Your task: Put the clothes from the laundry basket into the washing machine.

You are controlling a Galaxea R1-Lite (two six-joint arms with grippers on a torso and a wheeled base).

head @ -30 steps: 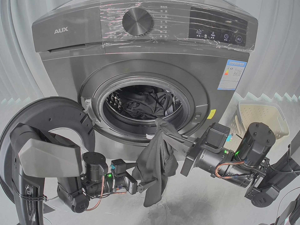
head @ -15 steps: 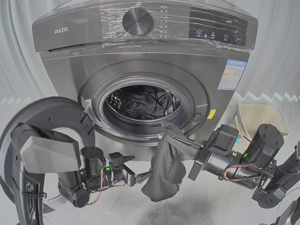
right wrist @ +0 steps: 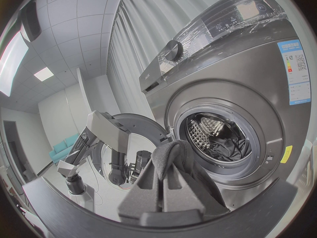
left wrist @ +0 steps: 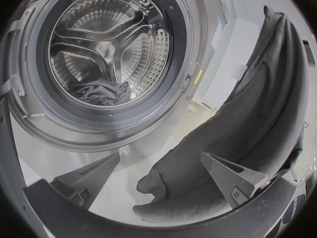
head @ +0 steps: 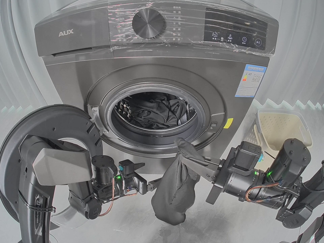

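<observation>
The right gripper [head: 182, 155] is clamped on the top fold of a dark grey garment [head: 173, 186], a soft, matte knit hanging in a limp, pouch-like bundle; it hangs in the air before the washing machine [head: 77, 75], just below the lower rim of the round opening and above the floor [head: 219, 223]. The left gripper [head: 147, 174] stands with its jaws apart beside the bundle's lower left side, one ribbed, wedge-shaped finger [left wrist: 231, 172] close against the cloth (whether it touches, I cannot tell). The machine is brushed grey metal with a round ridged knob [head: 147, 23], and clear, wrinkled plastic film [head: 189, 21] lies over its panel; its round door [head: 50, 122] is swung open to the left. The perforated steel drum [left wrist: 109, 43] holds crumpled, smooth black clothes [head: 157, 112] at its bottom. A cream plastic laundry basket [head: 280, 125] with perforated walls stands on the floor at the machine's right. The floor is pale and glossy; pleated white curtains [head: 297, 51] hang behind.
</observation>
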